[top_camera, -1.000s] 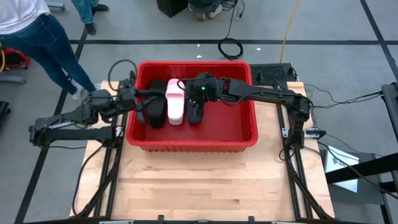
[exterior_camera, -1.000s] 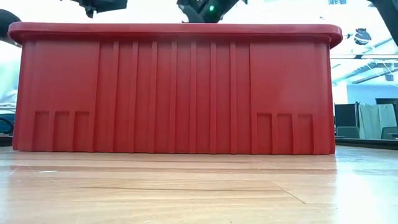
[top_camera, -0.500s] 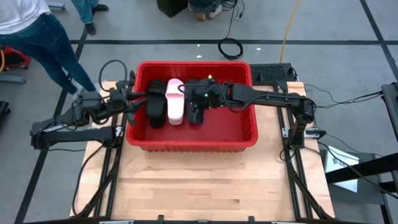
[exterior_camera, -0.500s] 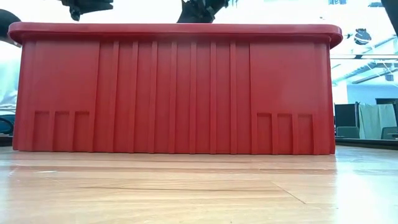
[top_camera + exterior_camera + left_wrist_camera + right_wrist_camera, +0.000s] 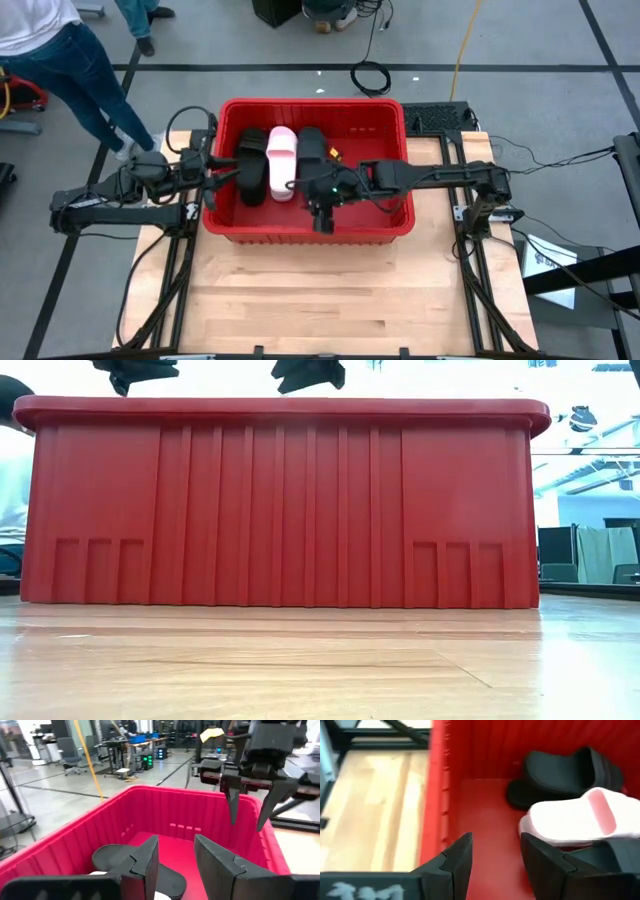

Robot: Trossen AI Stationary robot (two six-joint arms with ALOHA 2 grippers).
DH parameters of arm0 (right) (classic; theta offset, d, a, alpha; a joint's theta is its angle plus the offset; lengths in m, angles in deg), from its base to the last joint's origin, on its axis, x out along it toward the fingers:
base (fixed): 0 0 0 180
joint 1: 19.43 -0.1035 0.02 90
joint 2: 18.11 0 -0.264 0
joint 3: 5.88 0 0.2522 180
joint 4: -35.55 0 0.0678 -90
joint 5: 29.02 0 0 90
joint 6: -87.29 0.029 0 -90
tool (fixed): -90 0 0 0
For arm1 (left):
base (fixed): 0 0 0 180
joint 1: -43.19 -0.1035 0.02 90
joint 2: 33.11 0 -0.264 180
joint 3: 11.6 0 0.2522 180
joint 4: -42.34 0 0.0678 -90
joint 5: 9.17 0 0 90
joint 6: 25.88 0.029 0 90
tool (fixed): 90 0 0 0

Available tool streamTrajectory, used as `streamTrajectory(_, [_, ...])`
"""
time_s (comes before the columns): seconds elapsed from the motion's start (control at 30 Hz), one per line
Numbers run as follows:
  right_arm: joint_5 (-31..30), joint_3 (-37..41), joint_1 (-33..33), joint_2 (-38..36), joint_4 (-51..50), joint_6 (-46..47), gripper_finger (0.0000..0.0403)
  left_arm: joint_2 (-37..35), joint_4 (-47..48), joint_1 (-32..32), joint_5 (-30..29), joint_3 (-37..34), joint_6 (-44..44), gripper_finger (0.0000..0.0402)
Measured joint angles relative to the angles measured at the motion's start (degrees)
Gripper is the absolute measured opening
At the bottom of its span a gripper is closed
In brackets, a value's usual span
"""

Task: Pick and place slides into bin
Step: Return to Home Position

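the right gripper point(image 5: 495, 847) hangs empty, fingers apart, above the bin point(image 5: 310, 101) close to its near wall. a second ago it sat over the right black slide point(image 5: 312, 148), so it has let go and drawn back, leaving that slide partly uncovered. the left gripper point(image 5: 176, 845), fingers also apart and holding nothing, sits at the bin's left rim, having backed out a little from above the slides point(image 5: 280, 160). they lie side by side on the bin floor toward the far wall: the left black slide point(image 5: 252, 165), the pink slide point(image 5: 282, 158) touching it, then the right black slide. whether each hides a second one beneath it i cannot tell. the bin stands on the far half of the table point(image 5: 320, 300). every slide i can see is in the bin, so i judge the placing done, with only the arms' retreat to rest remaining.
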Motion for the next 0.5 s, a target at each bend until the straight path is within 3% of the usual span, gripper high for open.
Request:
streamTrajectory(0.27, [-0.20,7.58,-3.65,-9.30,2.85,0.34,0.0155,-0.14,-0.33,3.64,-0.04,0.00,-0.03,0.0127])
streamTrajectory(0.5, [-0.04,28.53,-5.42,-25.64,20.14,2.44,0.0155,-0.14,-0.31,6.01,-0.11,0.00,0.19,0.0127])
